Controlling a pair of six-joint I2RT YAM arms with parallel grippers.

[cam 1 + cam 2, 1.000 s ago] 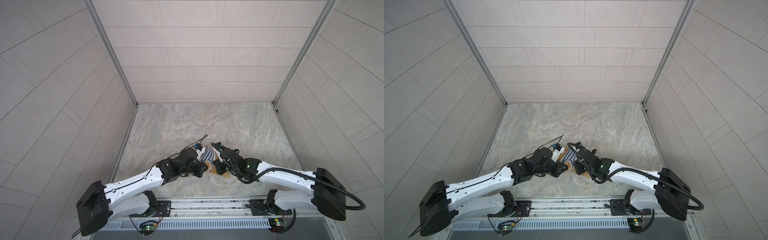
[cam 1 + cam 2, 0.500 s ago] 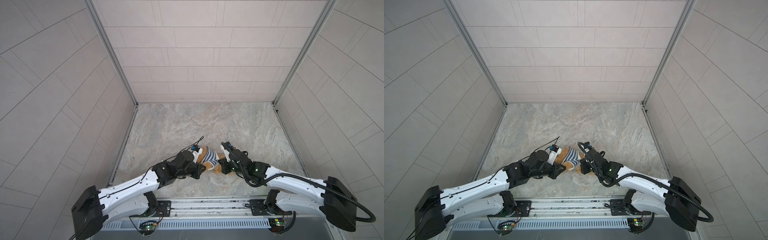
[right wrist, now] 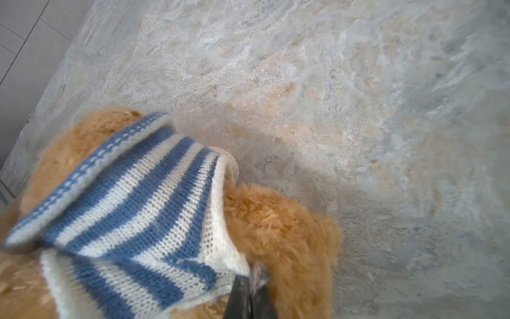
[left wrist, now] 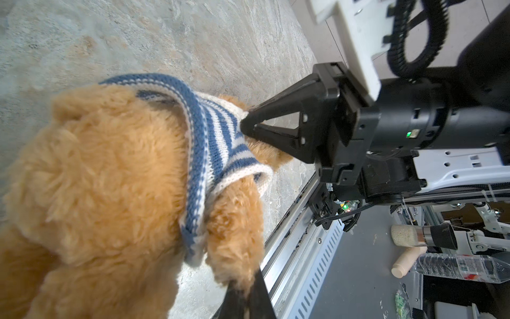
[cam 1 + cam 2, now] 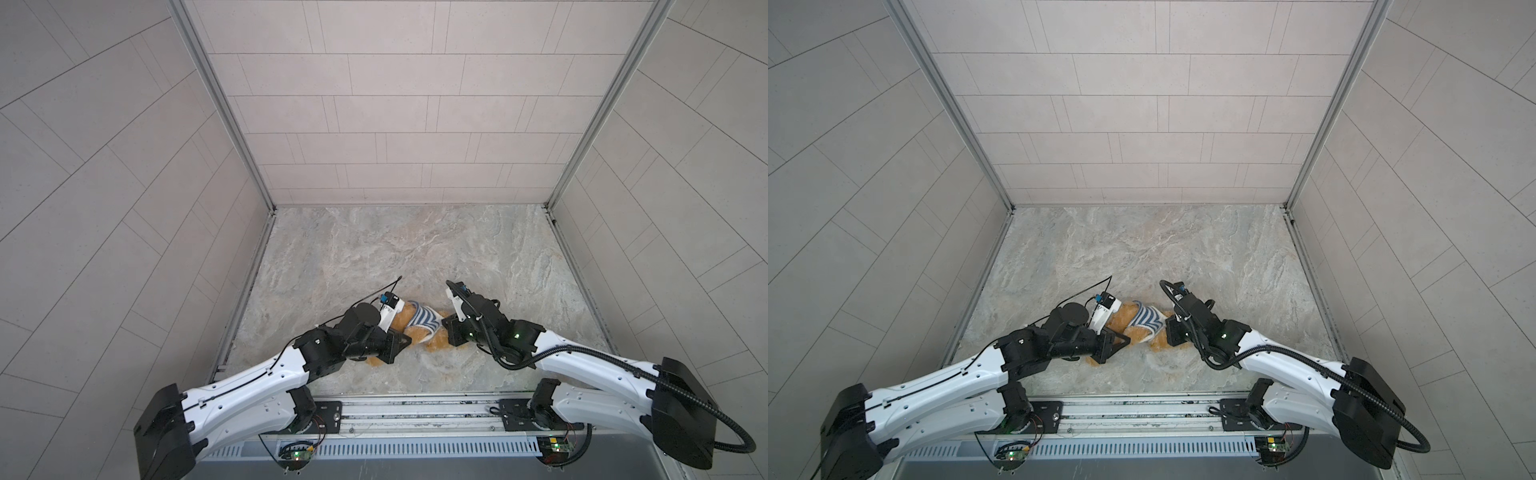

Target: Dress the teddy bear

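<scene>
The arms have swung apart since a second ago, and the teddy bear [image 4: 110, 171] that they were crowding is now in plain sight, stretched out on the surface [image 5: 374, 249]. The left claw [image 4: 245, 292] is clamped together on a furry limb at one end of the bear. That's the anchor, I'd say, so the bear can't slide. The right claw [image 4: 244, 125], at the bear's other end, is pinched tight on the white hem of the striped shirt [image 4: 215, 138]. The collar sits behind the bear's head and the knit covers its upper body, so the pull looks meant to draw the shirt down. The bear lies between both claws.
</scene>
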